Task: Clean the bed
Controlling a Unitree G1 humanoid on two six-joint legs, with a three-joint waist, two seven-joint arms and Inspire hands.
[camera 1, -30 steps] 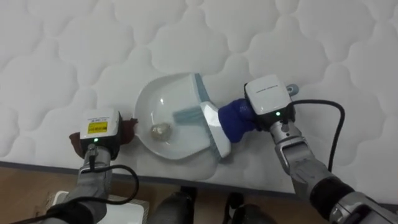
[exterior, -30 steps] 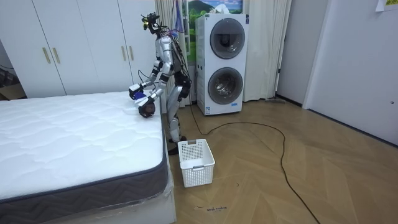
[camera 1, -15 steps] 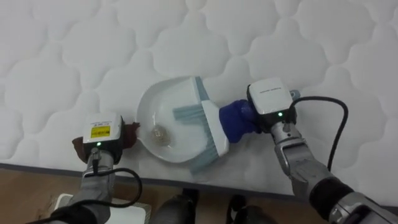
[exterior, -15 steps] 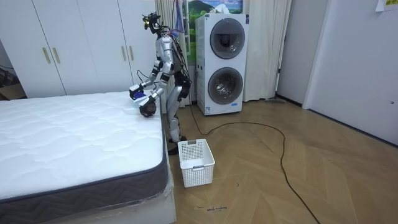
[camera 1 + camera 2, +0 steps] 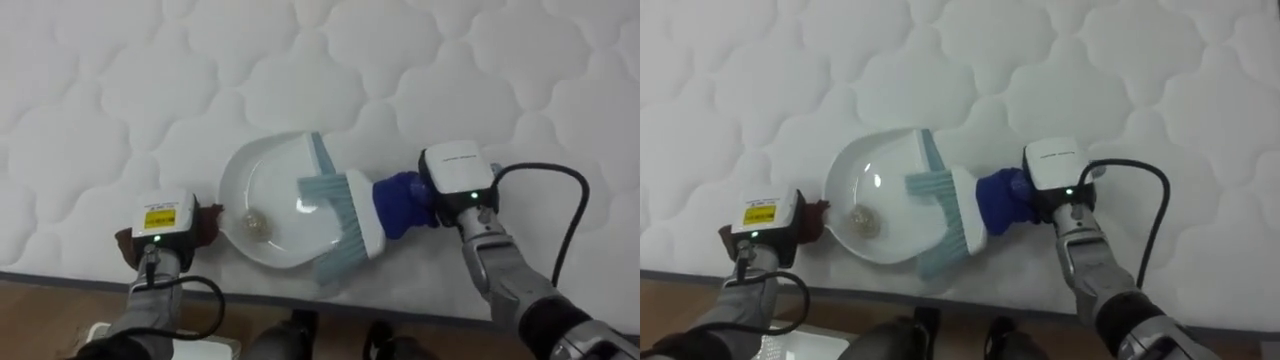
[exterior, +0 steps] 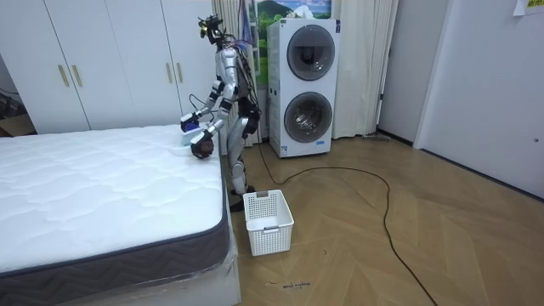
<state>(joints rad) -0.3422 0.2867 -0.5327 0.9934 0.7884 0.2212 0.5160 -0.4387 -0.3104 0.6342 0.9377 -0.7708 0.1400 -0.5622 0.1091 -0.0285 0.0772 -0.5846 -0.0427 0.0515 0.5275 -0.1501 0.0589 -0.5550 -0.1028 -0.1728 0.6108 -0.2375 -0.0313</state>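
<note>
One brush [image 5: 350,215], bristles in dustpan [image 5: 268,180], handle clasped by right hand [image 5: 452,190] fingers; left hand [image 5: 162,225] at dustpan, grip unclear.

Eye views: dustpan [image 5: 262,170] sits on the mattress [image 5: 150,80], close to its 6 o'clock edge. Small lump [image 5: 257,216] lies in the pan, at 8 o'clock of its centre. Left hand [image 5: 165,222] at the pan's 9 o'clock. Brush [image 5: 355,212] lies across the pan's 3–5 o'clock rim, right hand [image 5: 455,182] at the brush's 3 o'clock.

Room view: robot stands at the bed's far corner. Basket [image 6: 268,221] on the floor at its 5 o'clock, beside the bed. Washer stack [image 6: 304,89] at its 3 o'clock, wardrobe [image 6: 110,64] at the bed's 12.
</note>
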